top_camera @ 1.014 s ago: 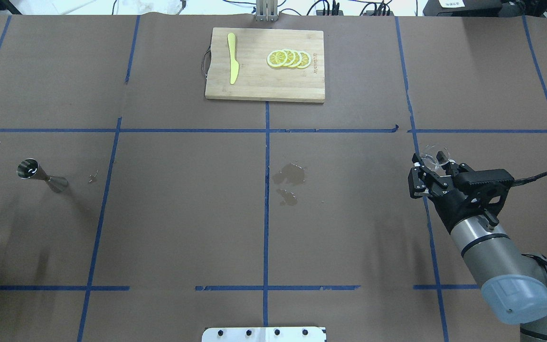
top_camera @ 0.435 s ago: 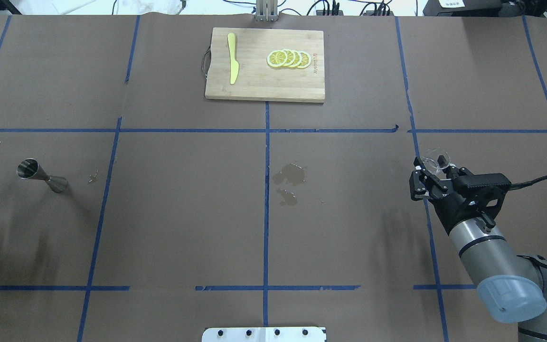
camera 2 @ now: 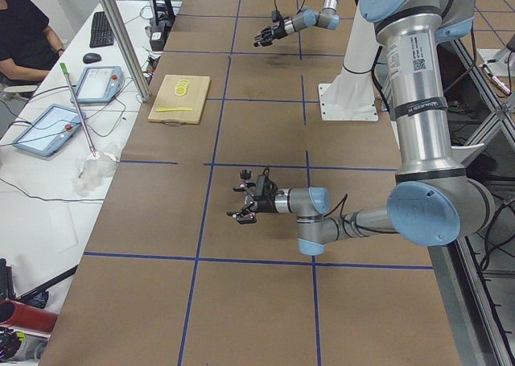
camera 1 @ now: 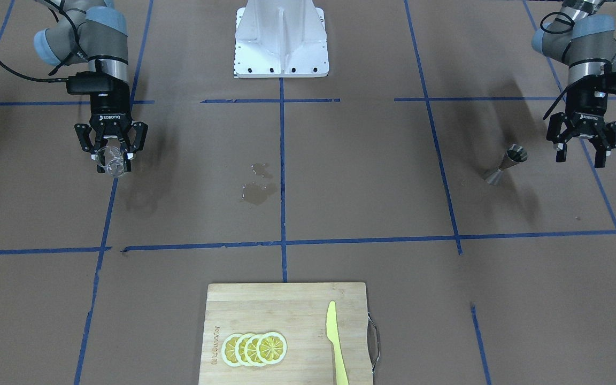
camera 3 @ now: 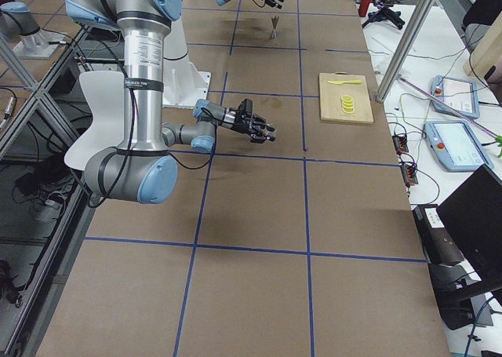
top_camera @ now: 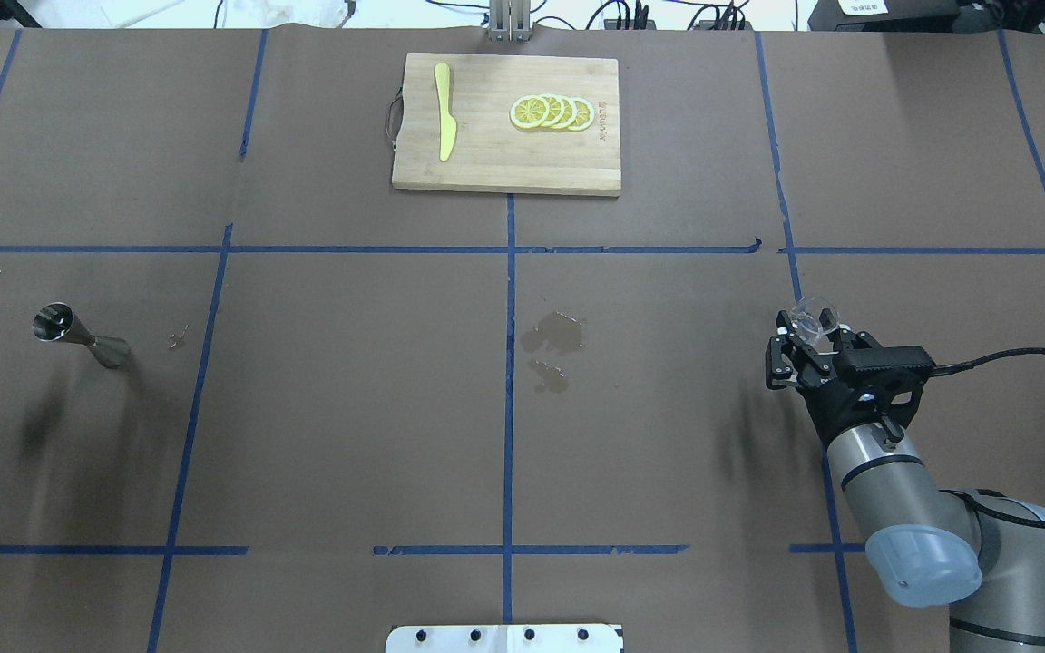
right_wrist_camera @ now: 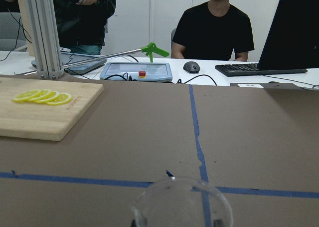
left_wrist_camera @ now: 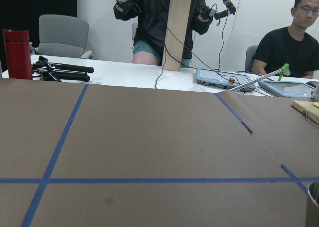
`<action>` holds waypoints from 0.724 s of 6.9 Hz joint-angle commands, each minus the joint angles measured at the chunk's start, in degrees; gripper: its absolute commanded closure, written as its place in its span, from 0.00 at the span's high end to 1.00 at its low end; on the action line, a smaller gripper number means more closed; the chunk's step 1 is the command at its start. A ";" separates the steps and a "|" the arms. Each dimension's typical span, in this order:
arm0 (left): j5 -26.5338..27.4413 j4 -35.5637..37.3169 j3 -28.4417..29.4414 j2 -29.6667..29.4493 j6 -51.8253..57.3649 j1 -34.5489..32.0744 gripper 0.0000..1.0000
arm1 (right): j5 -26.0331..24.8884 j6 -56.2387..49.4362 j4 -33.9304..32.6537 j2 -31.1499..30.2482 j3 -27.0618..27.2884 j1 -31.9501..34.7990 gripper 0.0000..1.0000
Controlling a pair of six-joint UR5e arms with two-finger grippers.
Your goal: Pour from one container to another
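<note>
Front view: the right gripper (camera 1: 110, 151) is closed on the cup (camera 1: 110, 163) and holds it up off the table (camera 1: 367, 160), at the robot's right end. The left gripper (camera 1: 580, 151) is wide open with nothing in it, just beside the jigger (camera 1: 505, 166), which stands far away at the other end. A puddle (camera 1: 257, 191) lies between them

Overhead view: the cup is small, round and clear as water. I cannot tell if anything is in it. The jigger has a small mouth and a thin middle

Side views: only the far arm looks small here, and they add little

Left wrist view: only the jigger's rim peeks in at the bottom right corner

Right wrist view: the cup's round rim sits at the bottom, see-through

What could go wrong: the trip to the jigger is long, so a tilt could spill. The smooth glass could slip. The pour could miss the small mouth. A bump could knock the jigger over
</note>
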 commanded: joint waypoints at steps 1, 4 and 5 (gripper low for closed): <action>-12.73 8.66 -0.07 -6.66 2.35 -10.78 1.00 | -2.19 2.28 0.42 0.72 -3.53 -1.43 0.00; -24.44 17.70 -0.77 -10.81 9.47 -20.21 1.00 | -6.05 4.66 4.33 0.72 -7.39 -4.07 0.00; -29.44 23.66 -2.34 -12.55 9.56 -22.66 1.00 | -8.06 4.49 8.55 0.72 -11.32 -4.95 0.00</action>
